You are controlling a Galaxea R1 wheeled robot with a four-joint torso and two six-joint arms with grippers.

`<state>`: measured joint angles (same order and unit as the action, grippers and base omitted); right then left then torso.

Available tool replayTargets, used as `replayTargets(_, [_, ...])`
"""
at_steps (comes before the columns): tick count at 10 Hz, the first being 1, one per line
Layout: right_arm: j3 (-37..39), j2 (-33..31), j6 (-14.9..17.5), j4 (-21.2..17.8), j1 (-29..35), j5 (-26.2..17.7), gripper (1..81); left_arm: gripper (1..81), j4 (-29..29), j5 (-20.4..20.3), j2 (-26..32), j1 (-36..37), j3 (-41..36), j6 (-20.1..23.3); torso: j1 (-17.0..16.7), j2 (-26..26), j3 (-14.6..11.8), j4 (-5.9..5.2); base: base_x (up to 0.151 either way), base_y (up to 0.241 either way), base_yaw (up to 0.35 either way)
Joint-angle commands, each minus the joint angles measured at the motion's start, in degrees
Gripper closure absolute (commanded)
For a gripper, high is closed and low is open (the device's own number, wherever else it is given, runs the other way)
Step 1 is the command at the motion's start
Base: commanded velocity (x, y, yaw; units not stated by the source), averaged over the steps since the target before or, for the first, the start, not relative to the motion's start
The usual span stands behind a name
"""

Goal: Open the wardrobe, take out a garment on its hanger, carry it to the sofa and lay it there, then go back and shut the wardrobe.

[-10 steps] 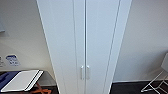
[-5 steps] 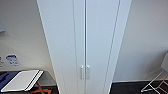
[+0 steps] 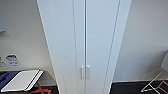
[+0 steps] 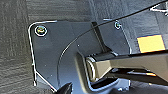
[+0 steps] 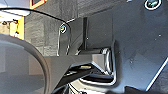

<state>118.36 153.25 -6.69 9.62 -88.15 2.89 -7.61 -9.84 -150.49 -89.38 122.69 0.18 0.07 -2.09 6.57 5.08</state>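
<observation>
Facing wardrobe point(image 3: 85, 42) dead centre in head view, both doors closed, handles point(image 3: 85, 72) side by side low down; white chair point(image 3: 157, 82) at right. Wrist views: dark carpet, claw state can't tell.

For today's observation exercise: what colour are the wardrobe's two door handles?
White, matching the doors; the handles on the wardrobe show best in the head view.

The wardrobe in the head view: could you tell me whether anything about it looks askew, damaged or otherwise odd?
Nothing stands out. The wardrobe has both doors shut flush, and its two small handles sit level beside the centre seam.
</observation>
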Motion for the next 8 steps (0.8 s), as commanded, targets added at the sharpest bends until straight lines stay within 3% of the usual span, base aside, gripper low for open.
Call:
replayTargets(1, [-16.84, -14.51, -1.56, -0.82, 9.25, -3.25, 1.0, 1.0, -0.30, 3.07, 11.68, 6.63, -15.26, 0.34, 0.00, 0.00, 0.00, 0.00, 0.000, 0.000, 0.000])
replayTargets(4, [-27.47, -23.82, -3.68, -0.92, 17.51, -3.15, 1.0, 1.0, -0.13, 3.69, 22.05, 14.96, -28.17, 0.34, 0.00, 0.00, 0.02, 0.00, 0.000, 0.000, 0.000])
replayTargets(8, [-43.73, -32.44, -3.59, -0.73, 31.02, -4.03, 1.0, 1.0, -0.39, 5.50, 33.30, 28.74, -41.79, 0.34, 0.02, 0.05, 0.04, 0.00, 0.000, 0.000, 0.000])
